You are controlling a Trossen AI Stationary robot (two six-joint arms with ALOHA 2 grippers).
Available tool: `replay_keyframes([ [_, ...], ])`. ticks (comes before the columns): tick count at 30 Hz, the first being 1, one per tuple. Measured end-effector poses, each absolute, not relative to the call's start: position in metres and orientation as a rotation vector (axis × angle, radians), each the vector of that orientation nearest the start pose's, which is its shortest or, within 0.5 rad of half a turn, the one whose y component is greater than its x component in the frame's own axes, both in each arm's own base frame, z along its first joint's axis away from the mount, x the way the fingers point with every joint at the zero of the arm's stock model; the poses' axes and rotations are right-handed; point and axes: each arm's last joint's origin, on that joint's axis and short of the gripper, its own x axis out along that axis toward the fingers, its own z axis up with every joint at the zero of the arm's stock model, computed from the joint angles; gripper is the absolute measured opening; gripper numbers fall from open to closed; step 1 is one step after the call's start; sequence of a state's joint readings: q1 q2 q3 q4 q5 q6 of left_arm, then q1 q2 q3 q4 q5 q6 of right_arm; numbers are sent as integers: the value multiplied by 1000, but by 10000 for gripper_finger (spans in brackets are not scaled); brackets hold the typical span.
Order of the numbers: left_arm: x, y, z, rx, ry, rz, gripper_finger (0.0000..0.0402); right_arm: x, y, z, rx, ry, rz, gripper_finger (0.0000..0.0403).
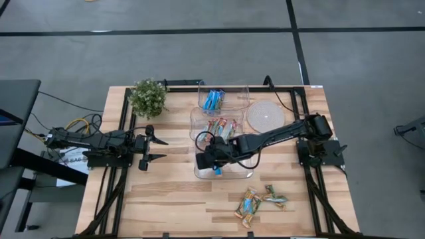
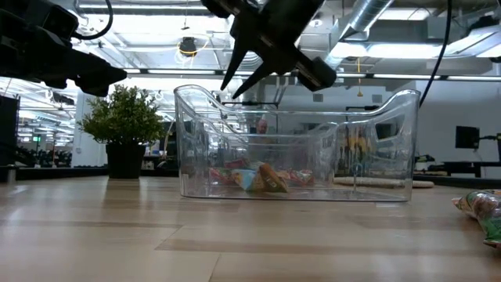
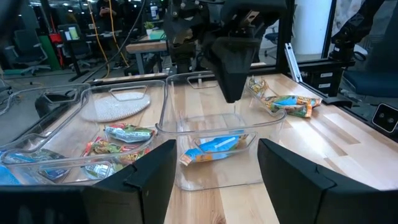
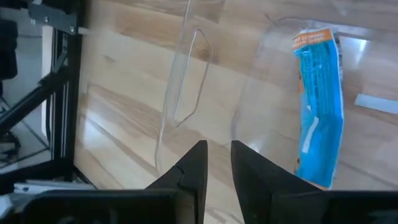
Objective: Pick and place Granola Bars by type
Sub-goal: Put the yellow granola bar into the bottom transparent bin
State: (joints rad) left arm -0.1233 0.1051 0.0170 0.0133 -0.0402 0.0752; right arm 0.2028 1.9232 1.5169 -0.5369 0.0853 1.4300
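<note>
From above, my right gripper [image 1: 214,161] hangs over the nearest clear tub [image 1: 246,174], at its left end, with a tan-and-blue bar [image 1: 216,170] just below it inside. The loose bars [image 1: 255,202] still to sort lie on the table nearer and to the right, long axes running mostly near-to-far on a slant. My right arm is clearly the closer one; my left gripper [image 1: 157,148] waits with fingers spread at the table's left side, well apart from them. The middle tub [image 1: 197,126] holds red-green-orange bars [image 1: 223,126], the far tub [image 1: 242,94] bright blue bars [image 1: 212,100].

From table height, my right gripper points down-left above the near tub's rim, empty, jaws slightly parted; one loose wrapper shows at the right edge.

My left wrist camera looks past its spread fingers [image 3: 149,180] at the near tub, the bar lying flat in it, crosswise to my right gripper above.

My right wrist camera shows its fingertips [image 4: 198,163] parted by a narrow gap, pinching nothing, with the dropped bar off to one side. No brand or wrapper writing is readable in any view.
</note>
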Motion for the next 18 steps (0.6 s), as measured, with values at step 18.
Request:
replay_keyframes([
  [18, 103, -12, 162, 81, 72, -86, 219, 313, 86, 314, 805, 958, -588, 63],
])
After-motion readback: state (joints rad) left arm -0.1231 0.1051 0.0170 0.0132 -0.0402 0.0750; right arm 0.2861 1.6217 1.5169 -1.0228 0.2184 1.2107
